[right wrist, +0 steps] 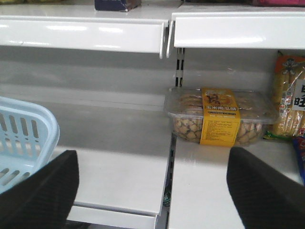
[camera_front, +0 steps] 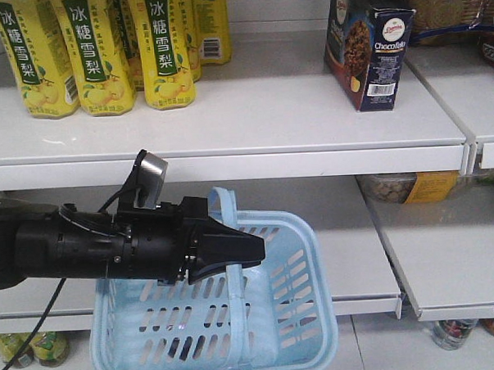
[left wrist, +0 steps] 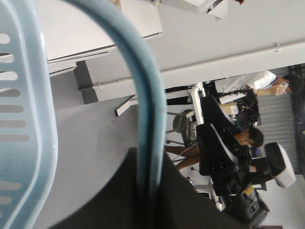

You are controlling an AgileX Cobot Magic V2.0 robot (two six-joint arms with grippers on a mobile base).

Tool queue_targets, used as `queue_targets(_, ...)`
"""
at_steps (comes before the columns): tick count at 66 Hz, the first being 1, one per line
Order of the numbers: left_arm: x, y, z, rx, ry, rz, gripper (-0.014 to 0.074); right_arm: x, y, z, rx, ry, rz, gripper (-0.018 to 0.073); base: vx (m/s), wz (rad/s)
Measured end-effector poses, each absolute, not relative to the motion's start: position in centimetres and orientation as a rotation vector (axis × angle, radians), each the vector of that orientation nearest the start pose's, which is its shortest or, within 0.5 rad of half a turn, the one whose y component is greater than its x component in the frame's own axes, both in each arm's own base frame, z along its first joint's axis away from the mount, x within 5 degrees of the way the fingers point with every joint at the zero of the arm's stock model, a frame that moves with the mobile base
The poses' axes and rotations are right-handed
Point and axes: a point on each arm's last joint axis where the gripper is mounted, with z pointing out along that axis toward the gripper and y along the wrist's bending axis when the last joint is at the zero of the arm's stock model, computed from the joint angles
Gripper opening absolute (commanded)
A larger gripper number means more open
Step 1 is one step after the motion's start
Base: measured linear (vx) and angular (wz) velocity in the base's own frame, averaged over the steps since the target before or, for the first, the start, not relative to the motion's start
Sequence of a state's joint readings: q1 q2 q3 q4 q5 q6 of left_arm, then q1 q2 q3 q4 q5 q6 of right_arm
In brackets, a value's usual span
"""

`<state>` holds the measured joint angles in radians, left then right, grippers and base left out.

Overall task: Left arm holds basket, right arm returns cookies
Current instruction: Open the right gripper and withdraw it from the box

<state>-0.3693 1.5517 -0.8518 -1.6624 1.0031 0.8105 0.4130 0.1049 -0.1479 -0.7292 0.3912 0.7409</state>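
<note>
- Exterior front-facing view: the left arm [camera_front: 77,246] reaches in from the left, and its left claw [camera_front: 233,251] is clamped on the light blue handle [camera_front: 230,235] of the basket [camera_front: 307,346].
- The basket hangs under and around that claw, in front of the lower shelf [camera_front: 348,254]; its slotted floor shows nothing lying in it.
- The cookie box [camera_front: 368,53] stands upright on the upper shelf [camera_front: 269,122], well above and to the right of the left claw, clear of the basket. It sits near the shelf's right end, a little back from the front lip.
- Yellow drink bottles [camera_front: 94,52] stand in a row on the same shelf, above and left of the left claw, well apart from the box, with bare shelf between them.
- Left wrist-mounted view: the handle band [left wrist: 147,119] runs straight down into the black claw body [left wrist: 167,200], with the basket wall [left wrist: 28,119] to the left.
- Right wrist-mounted view: the right claw [right wrist: 152,191] is spread wide with nothing between its two dark fingers [right wrist: 40,191].
- Ahead of it and slightly right, a clear tub of snacks [right wrist: 219,117] with a yellow label lies on the lower shelf; the basket rim [right wrist: 38,129] is just beside its left finger.
- The upper shelf's front edge [right wrist: 95,33] runs above the right claw, with open shelf space between.
</note>
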Motion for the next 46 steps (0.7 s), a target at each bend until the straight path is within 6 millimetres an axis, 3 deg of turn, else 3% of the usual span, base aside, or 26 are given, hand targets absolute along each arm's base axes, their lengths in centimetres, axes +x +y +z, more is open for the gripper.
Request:
queue_targets(11,24.75,-17.78,25.75,0.097,2.305,-1.760,-0.0003,6.05,0.13,22.95,-0.125,1.733,0.119,0.0585,0.00,0.00)
queue_targets(21,24.75,-17.78,25.75,0.097,2.305,-1.760,-0.0003,6.05,0.13,22.93,-0.126,1.733,0.119,0.0512,0.00,0.00)
queue_targets(46,24.75,-17.78,25.75,0.097,2.305,-1.760,-0.0003,6.05,0.18,22.98,-0.129,1.727,0.124,0.0024,0.00,0.00)
